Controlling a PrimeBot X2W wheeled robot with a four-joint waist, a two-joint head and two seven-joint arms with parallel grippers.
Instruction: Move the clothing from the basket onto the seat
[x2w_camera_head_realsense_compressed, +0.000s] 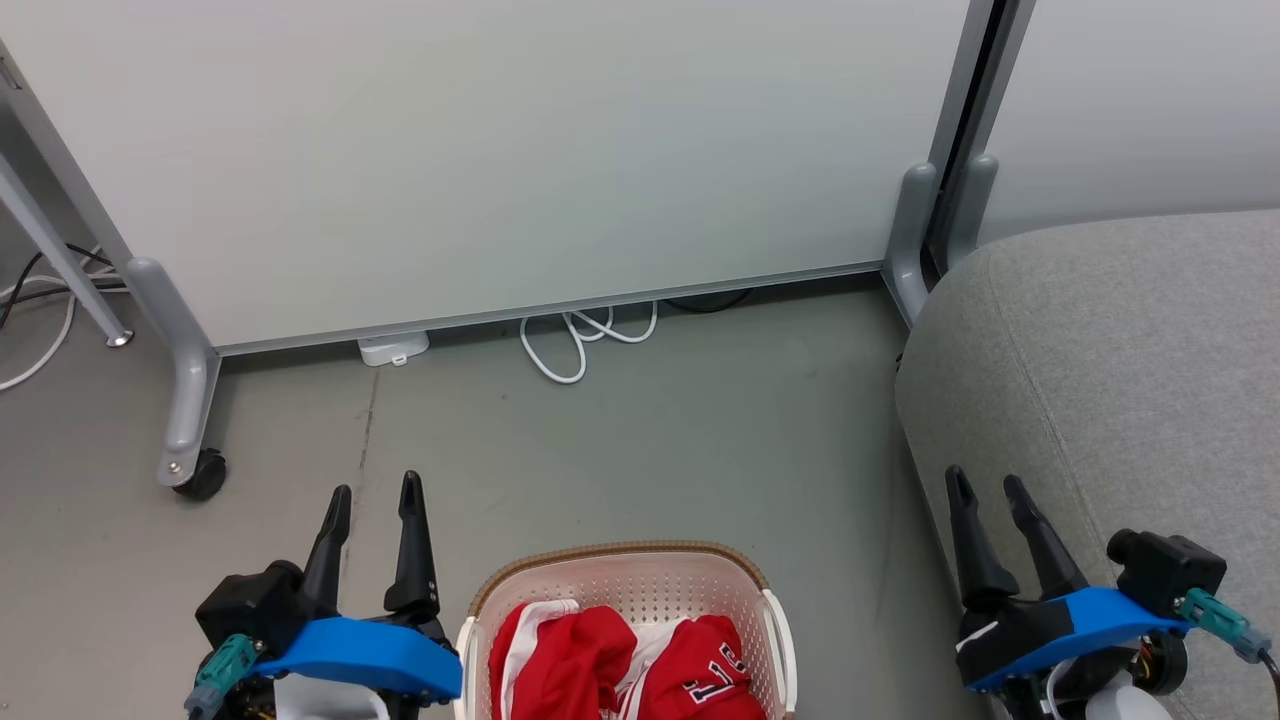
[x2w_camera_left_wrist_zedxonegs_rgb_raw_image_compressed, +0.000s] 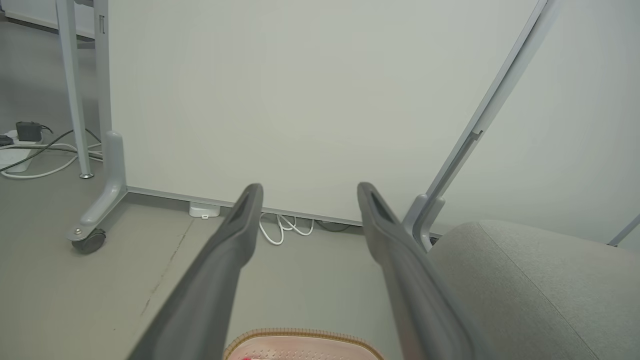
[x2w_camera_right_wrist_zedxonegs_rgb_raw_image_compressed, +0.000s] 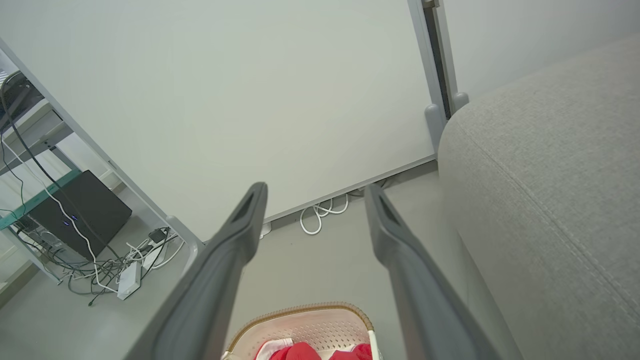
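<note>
- Red clothing (x2w_camera_head_realsense_compressed: 620, 660) lies bunched in the basket (x2w_camera_head_realsense_compressed: 640, 575): soft folds, white stripes, and black-and-white numerals on the right-hand piece.
- The basket is cream-white and perforated with a brown woven-look rim. It stands on the grey floor (x2w_camera_head_realsense_compressed: 650, 450), low in the middle of the head view.
- The seat (x2w_camera_head_realsense_compressed: 1130, 380), a big grey cushion with a seam line, stands to the basket's right, with a strip of floor between them.
- The left end effector (x2w_camera_head_realsense_compressed: 377, 485) hovers just left of the basket, its dark fingers spread wide and empty, pointing toward the white panel (x2w_camera_head_realsense_compressed: 500, 150).
- The right end effector (x2w_camera_head_realsense_compressed: 984, 476) hangs at the seat's near edge, right of the basket, fingers also spread and gripping nothing.
- In both wrist views the basket's rim shows low between the fingers.
</note>
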